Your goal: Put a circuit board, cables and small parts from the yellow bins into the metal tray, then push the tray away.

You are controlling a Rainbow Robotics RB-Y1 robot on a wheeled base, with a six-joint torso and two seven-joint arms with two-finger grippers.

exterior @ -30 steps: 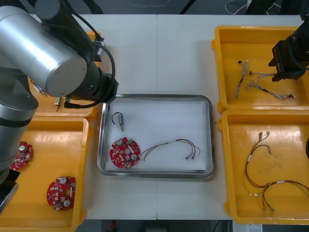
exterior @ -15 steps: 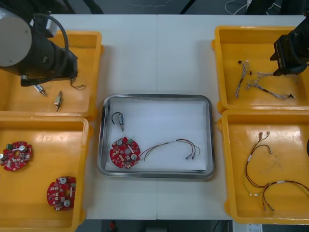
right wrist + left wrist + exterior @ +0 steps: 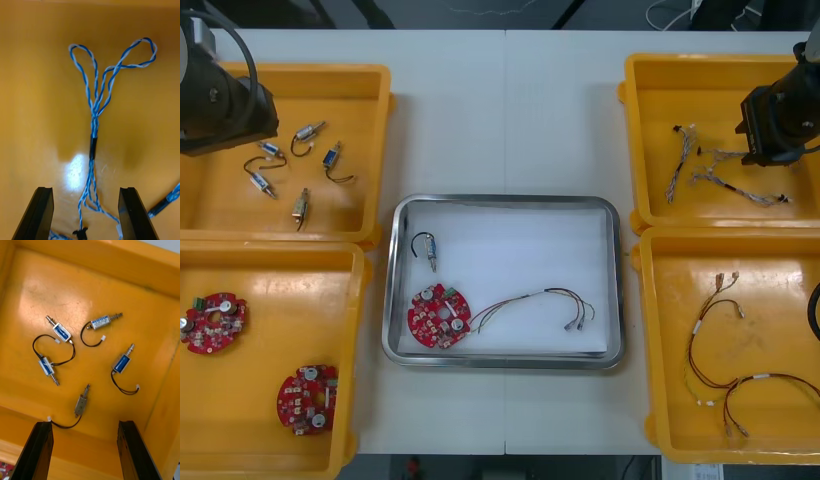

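My left pincer (image 3: 84, 424) hangs over the far left bin (image 3: 375, 150). Its two black fingers stand well apart with nothing between them. Below it I count five small metal parts (image 3: 101, 321) scattered on the bin floor, each with a thin black lead, none touching the fingers.

My right pincer (image 3: 85, 189) is over the far right bin (image 3: 650, 130), likewise wide open and holding nothing. A twisted blue and white cable (image 3: 94, 123) lies flat on the bin floor there. Its tail runs between the two fingers and its two loops spread out beyond them.

The metal tray (image 3: 617, 280) sits in the middle of the tabletop (image 3: 510, 110) between the bins, white inside. In it I see a round red circuit board (image 3: 439, 316) toward the tray's near left corner. One small metal part (image 3: 427, 248) with a curled black lead lies just beyond the board. A red and yellow cable (image 3: 545, 300) stretches from beside the board toward the tray's right side.

The near left bin (image 3: 270, 290) holds two more boards (image 3: 307, 398), well apart. The near right bin (image 3: 780, 300) holds red and yellow cables (image 3: 715, 350).
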